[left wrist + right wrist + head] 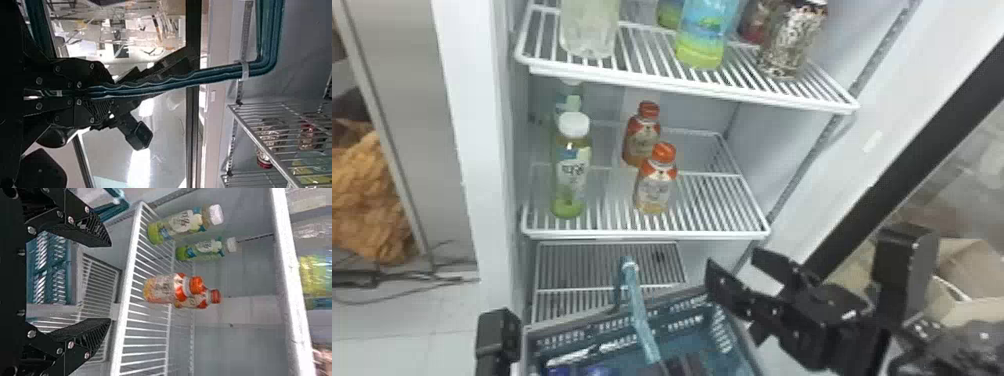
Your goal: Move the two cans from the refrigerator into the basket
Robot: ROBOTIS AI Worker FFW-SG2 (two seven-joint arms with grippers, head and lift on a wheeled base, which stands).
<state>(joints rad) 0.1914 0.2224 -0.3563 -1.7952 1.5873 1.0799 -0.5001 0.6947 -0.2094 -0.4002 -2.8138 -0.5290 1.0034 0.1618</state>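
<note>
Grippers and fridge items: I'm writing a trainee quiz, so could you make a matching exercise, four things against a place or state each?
Things
1. Left gripper
2. Speckled container
3. Right gripper
4. Front white-capped bottle

Places and states
A. Open
B. Left of the orange-capped bottles
C. Shut on the basket handle
D. Highest visible shelf

Pairs: 1-C, 2-D, 3-A, 4-B

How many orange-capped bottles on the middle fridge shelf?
2. The front bottle stands near the middle of the shelf's front half; the rear bottle stands behind it, slightly left.
</note>
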